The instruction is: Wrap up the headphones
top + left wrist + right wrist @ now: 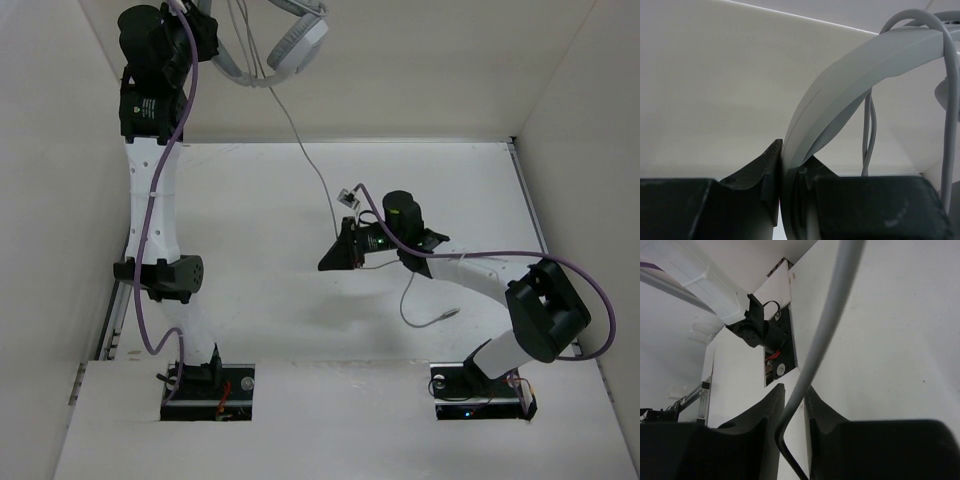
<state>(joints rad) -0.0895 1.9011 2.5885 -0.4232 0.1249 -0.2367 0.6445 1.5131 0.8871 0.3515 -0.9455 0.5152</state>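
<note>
The light grey headphones (297, 42) hang high at the back, near the left corner. My left gripper (203, 35) is shut on the curved headband (850, 70), which is pinched between its black fingers (767, 170). Loops of thin grey cable (867, 130) hang beside the band. The cable (310, 160) drops from the earcups to my right gripper (335, 252) over the middle of the table. In the right wrist view it (825, 330) runs between that gripper's (795, 395) narrowly open fingers and bends there. Its tail curls on the table and ends in the plug (448, 315).
White walls (60, 200) close in the table on the left, back and right. A raised white board (330, 420) covers the near edge around both arm bases. Thick purple cables (165, 170) run along each arm. The left arm's base (757, 330) shows in the right wrist view.
</note>
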